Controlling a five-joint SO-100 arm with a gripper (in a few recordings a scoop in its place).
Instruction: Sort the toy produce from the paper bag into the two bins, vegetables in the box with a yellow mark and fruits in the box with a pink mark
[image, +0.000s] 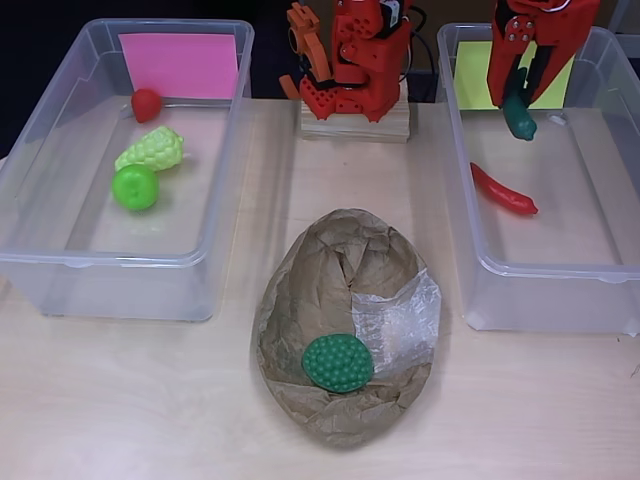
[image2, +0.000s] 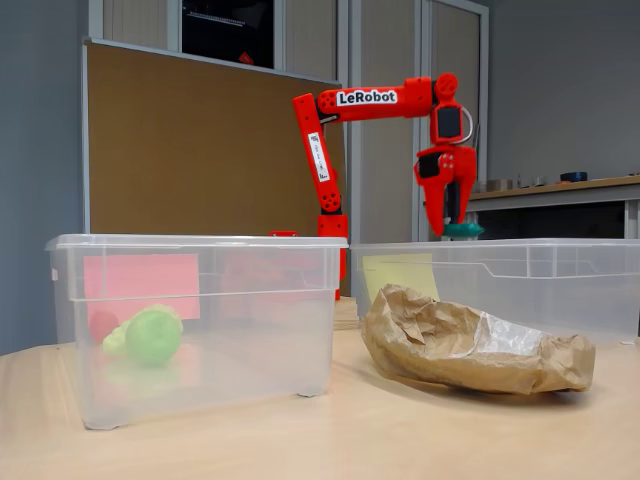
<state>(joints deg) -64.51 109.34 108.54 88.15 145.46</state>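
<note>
In the overhead view the red gripper (image: 522, 105) is clamped on a dark green vegetable (image: 520, 118) above the far end of the bin with the yellow mark (image: 478, 262), where a red chili (image: 503, 190) lies; a bumpy green piece (image: 338, 362) sits in the paper bag (image: 300, 290), and the pink-marked bin (image: 40, 262) holds three pieces. In the fixed view the gripper (image2: 458, 224) hangs just over the right bin's rim (image2: 500, 245), the green vegetable (image2: 463, 230) pinched at its fingertips.

A crumpled paper bag (image: 345, 330) lies open near the table's front edge, a bumpy green ball (image: 338, 363) inside. The left bin (image: 60, 262), pink-marked, holds a red fruit (image: 146, 103), pale green grapes (image: 152, 149) and a green apple (image: 135, 187). The right bin (image: 560, 292), yellow-marked, holds a red chili (image: 503, 190); a dark green vegetable (image: 519, 117) hangs above it.
</note>
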